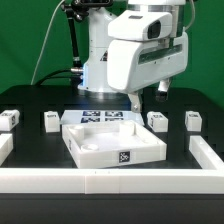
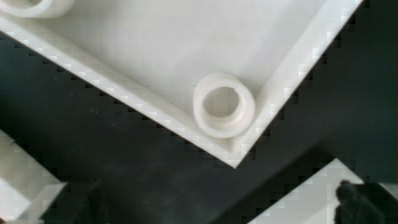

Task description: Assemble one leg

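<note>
The gripper [image 1: 135, 101] is hanging low over the panel [image 1: 110, 148], near its far corner on the exterior view's right, and it is carrying nothing. In the wrist view its dark fingers [image 2: 361, 200] are sitting wide apart at the frame's edges. Only a panel corner, its round hole [image 2: 222, 103] and part of another white object are showing between them, so the gripper is reading as spread and empty.

The leg [image 1: 157, 121] nearest to it is lying on the table [image 1: 25, 105] just beside that corner, apart from the panel. The other legs [image 1: 50, 121] are lying in the same row, one further to the exterior view's right and two on the left. Spacing them out this way is likely leaving room for the fingers to come down around each one.

The grasp is not yet made. The gripper is probably sighting the corner hole that will be taking the leg, or making for the leg beside it.
</note>
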Action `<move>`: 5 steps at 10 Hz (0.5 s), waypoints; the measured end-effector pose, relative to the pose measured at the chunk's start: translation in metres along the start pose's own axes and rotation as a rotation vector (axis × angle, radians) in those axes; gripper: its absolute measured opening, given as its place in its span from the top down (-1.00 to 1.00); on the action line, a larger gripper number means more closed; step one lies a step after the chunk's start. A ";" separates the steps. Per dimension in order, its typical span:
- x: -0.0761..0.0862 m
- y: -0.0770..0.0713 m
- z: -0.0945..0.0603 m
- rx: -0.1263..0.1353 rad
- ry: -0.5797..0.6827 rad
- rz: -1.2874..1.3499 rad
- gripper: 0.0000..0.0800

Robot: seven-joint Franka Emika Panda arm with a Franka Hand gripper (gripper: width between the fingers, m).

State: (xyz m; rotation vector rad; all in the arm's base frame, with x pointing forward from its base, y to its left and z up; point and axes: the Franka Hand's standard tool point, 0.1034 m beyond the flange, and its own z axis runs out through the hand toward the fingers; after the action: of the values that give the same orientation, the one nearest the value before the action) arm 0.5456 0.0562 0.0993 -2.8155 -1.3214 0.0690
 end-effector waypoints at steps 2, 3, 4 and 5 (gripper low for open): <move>0.000 0.000 0.000 0.000 0.000 0.000 -0.63; 0.000 0.000 0.000 0.000 0.000 0.000 -0.63; 0.000 0.000 0.000 0.000 -0.001 0.000 -0.63; 0.000 0.000 0.000 0.000 -0.001 0.000 -0.63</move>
State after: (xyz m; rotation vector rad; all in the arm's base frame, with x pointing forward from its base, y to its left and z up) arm 0.5454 0.0561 0.0988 -2.8152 -1.3219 0.0705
